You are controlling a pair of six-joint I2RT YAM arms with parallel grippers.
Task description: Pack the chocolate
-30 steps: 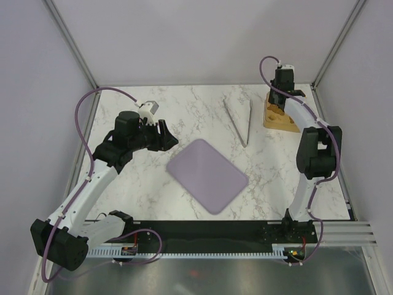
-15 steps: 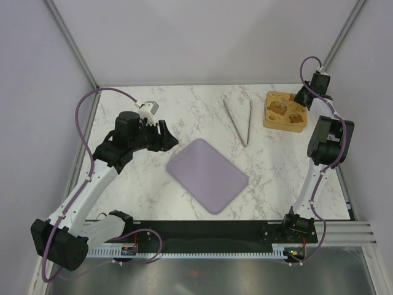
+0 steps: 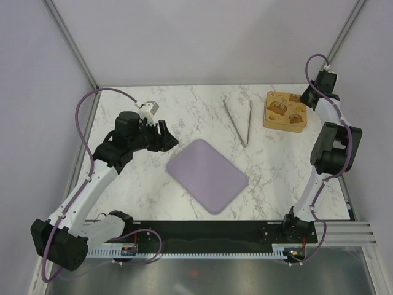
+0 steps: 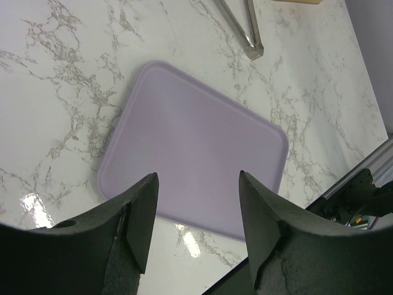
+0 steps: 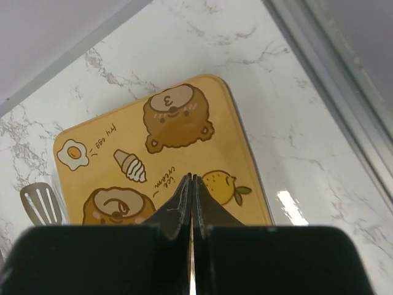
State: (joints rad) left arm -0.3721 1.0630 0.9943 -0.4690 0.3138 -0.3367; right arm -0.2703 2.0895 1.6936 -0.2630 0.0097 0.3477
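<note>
Marble worktop (image 3: 270, 166), white with grey veining, pale walls all round. Lilac mat (image 3: 207, 175) lies flat mid-frame in the overhead view. Metal tongs (image 3: 238, 123) lie above it, toward the upper middle. Yellow box (image 3: 285, 110) sits upper right by the back corner; its lid is printed with bears, an egg, an ice cream and a lemon.

Chocolate: none showing in any view. Probably inside the yellow box, under that lid; cannot confirm.

Right fingers (image 5: 184, 200) pressed together with nothing between them, tips over the lower middle of the lid in the wrist view. Whether they touch it, I cannot tell. Left fingers (image 4: 138, 215) parted moderately and holding nothing, hanging above the mat, left of centre overhead.

Step in hand, as I read it: getting the box open. To do it well:
- Part the right fingers before coming down.
- Take the lid at an edge, not on its flat face.
- Lift straight so the box doesn't skid on smooth marble.

The left arm could steady the base, though it is well apart from the box now.
</note>
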